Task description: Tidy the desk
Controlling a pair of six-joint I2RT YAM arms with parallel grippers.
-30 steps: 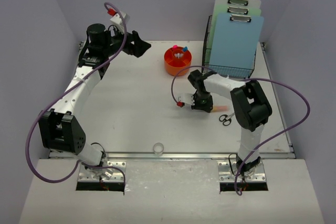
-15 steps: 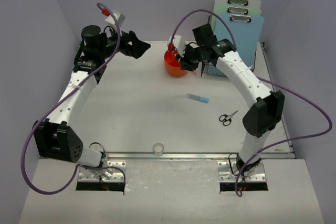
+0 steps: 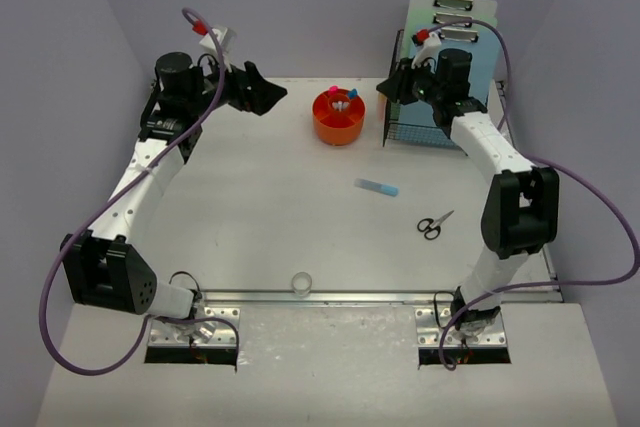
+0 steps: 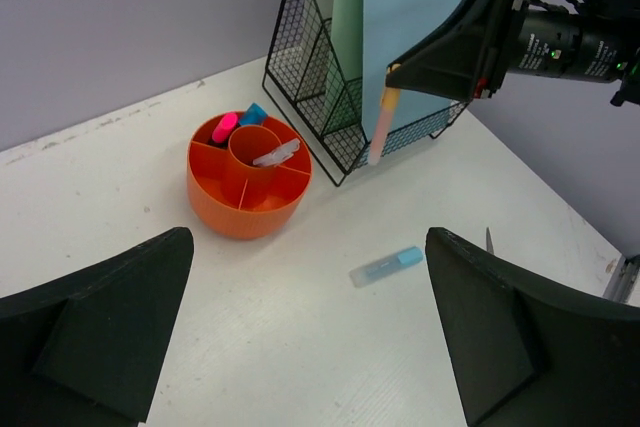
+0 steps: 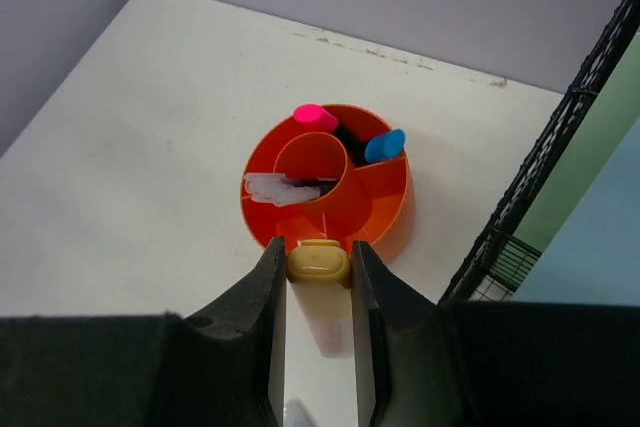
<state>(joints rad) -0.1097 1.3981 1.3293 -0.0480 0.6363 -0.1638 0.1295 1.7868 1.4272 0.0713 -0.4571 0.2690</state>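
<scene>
The white desk [image 3: 250, 207] holds an orange round organizer [image 3: 339, 117] at the back with pink and blue markers in it. My right gripper [image 3: 390, 94] hovers just right of the organizer, in front of the wire rack, shut on a pale orange highlighter [image 4: 377, 132] with a yellow cap [image 5: 319, 263] that points up. In the right wrist view the organizer [image 5: 330, 187] lies just ahead of the right gripper [image 5: 318, 277]. My left gripper [image 3: 262, 92] is open and empty at the back left. A blue highlighter [image 3: 376, 187] lies mid-desk.
A black wire rack [image 3: 425, 117] with blue and green clipboards stands at the back right. Black scissors [image 3: 430, 225] lie at the right. A small clear cup [image 3: 301, 282] sits by the front rail. Lavender walls enclose the desk.
My right gripper has risen from the desk with the highlighter, swung back over the organizer, then drawn right toward the rack. The blue highlighter came into view. The left arm barely moved.
</scene>
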